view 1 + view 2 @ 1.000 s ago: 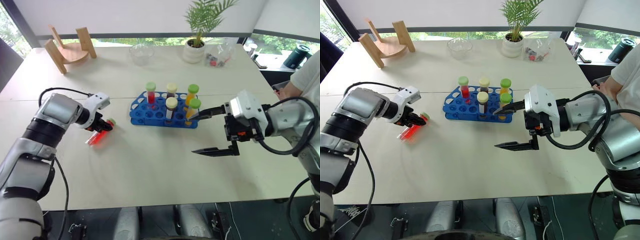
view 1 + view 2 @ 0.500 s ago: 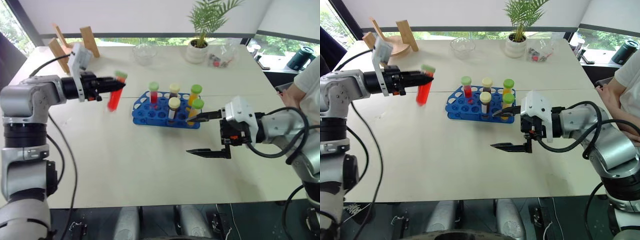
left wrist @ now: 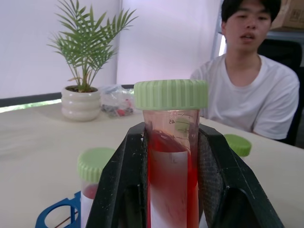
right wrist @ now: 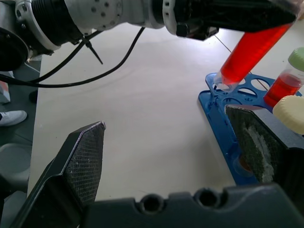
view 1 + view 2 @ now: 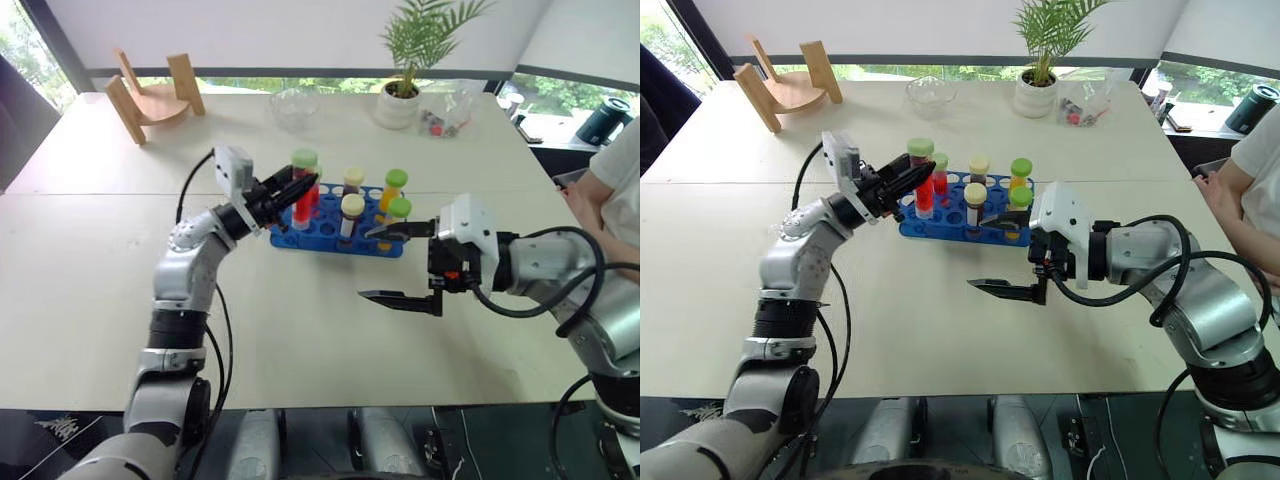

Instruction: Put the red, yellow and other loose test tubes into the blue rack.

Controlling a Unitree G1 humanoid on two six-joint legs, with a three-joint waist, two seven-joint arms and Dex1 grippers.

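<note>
Red test tube (image 5: 303, 192): clamped in left gripper (image 5: 297, 187), over blue rack (image 5: 330, 232). Straighten, centre over free hole, lower. Right gripper (image 5: 392, 264): spread, empty.

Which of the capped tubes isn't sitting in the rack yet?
The red tube with the pale-green cap, clamped in the left gripper and tilted over the blue rack at its left end. The other capped tubes stand upright in holes.

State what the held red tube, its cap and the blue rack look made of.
Red tube: clear, likely plastic; liquid and printed marks show through.
Its cap: matte pale-green plastic, ribbed.
Blue rack: glossy moulded plastic, by its uniform colour and round holes.
</note>
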